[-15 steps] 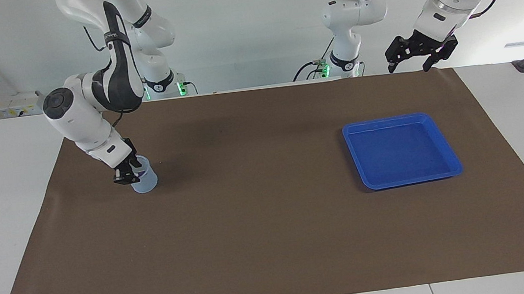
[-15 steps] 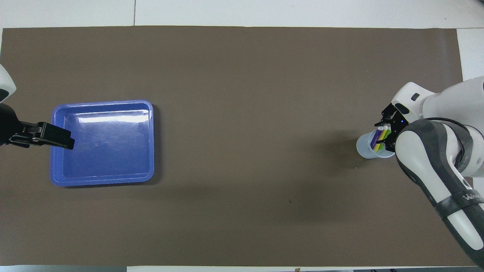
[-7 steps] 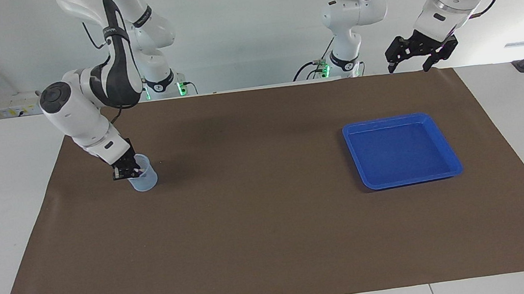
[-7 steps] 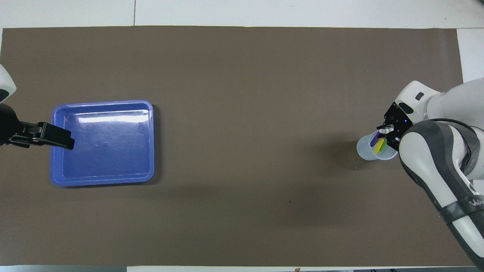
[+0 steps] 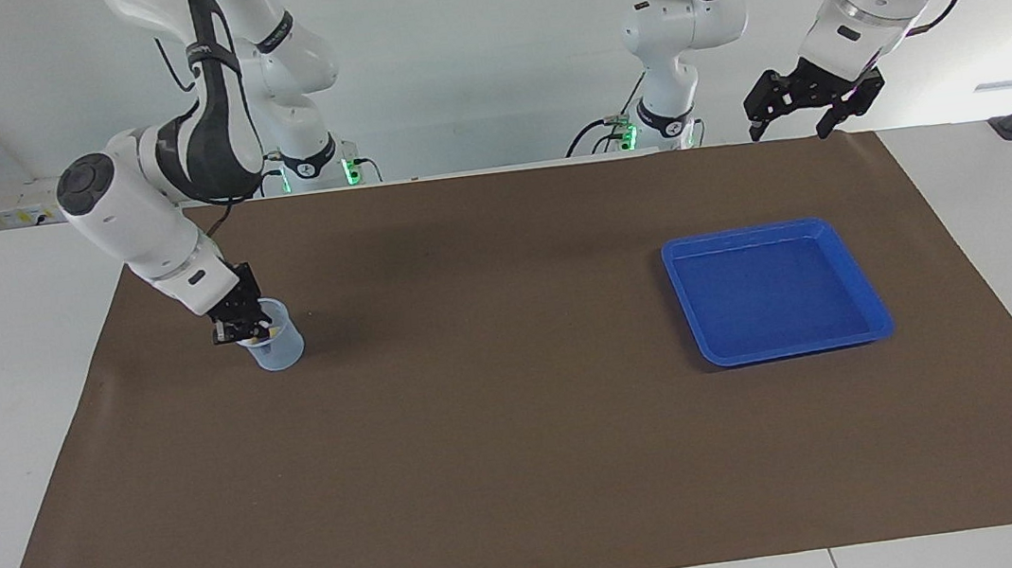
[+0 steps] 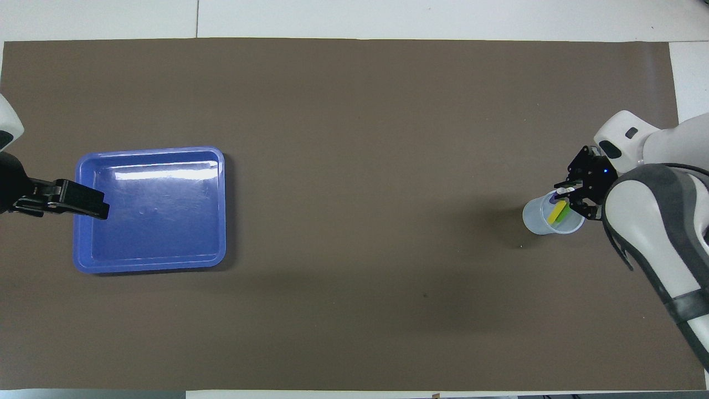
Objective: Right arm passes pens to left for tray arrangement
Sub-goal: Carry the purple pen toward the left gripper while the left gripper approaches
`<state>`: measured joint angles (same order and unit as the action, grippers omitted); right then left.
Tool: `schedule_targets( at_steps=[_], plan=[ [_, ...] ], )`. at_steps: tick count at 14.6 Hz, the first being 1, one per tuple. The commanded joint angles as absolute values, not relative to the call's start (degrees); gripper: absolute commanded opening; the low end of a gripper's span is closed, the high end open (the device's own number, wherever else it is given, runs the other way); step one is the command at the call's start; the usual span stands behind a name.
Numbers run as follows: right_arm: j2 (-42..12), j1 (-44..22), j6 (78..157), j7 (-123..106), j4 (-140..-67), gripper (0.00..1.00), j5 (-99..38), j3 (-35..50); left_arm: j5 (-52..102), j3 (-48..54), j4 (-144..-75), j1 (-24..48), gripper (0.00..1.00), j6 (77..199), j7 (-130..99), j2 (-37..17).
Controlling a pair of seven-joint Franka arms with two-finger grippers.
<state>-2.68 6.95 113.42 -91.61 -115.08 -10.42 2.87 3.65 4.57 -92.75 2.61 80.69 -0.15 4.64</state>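
A small translucent cup (image 5: 282, 349) (image 6: 533, 218) stands toward the right arm's end of the brown mat with the pens in it. My right gripper (image 5: 245, 331) (image 6: 567, 193), with its blue light, reaches into the cup's mouth and is shut on the pale top end of the purple pen (image 6: 554, 198). The yellow pen (image 6: 557, 211) and the green pen (image 6: 563, 215) lean inside the cup beside it. The blue tray (image 5: 774, 292) (image 6: 149, 210) lies with nothing in it toward the left arm's end. My left gripper (image 5: 790, 132) (image 6: 95, 205) waits open in the air, over the tray's edge.
A brown mat (image 5: 504, 437) covers most of the white table. Two smaller white arms (image 5: 677, 26) stand at the robots' end of the table.
The right gripper has closed its fingers on the purple pen's top in the cup, and its wrist has risen and drawn back a little. The left arm has not moved.
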Motion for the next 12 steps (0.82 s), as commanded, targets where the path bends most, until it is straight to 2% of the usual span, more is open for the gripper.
schedule_targets(
  at_steps=[1,5,9,12],
  plan=[
    [-2.9,9.1,101.9,-85.5,-104.8,0.0,-12.0,3.1,3.3,4.7,-95.1,2.5,1.0,81.8,-0.8,6.7],
    [-0.4,8.3,90.8,-67.4,-95.6,0.0,-13.7,3.7,3.8,4.8,-95.3,2.8,1.0,81.6,-3.8,6.8],
    [0.9,4.4,89.8,-35.0,-94.9,0.0,-25.0,4.1,8.5,4.8,-95.7,3.1,0.99,81.6,-13.8,7.0],
    [1.2,2.5,91.0,-15.4,-95.6,0.0,-31.9,4.0,15.2,4.7,-96.2,3.1,1.0,84.5,-33.1,6.9]
  ],
)
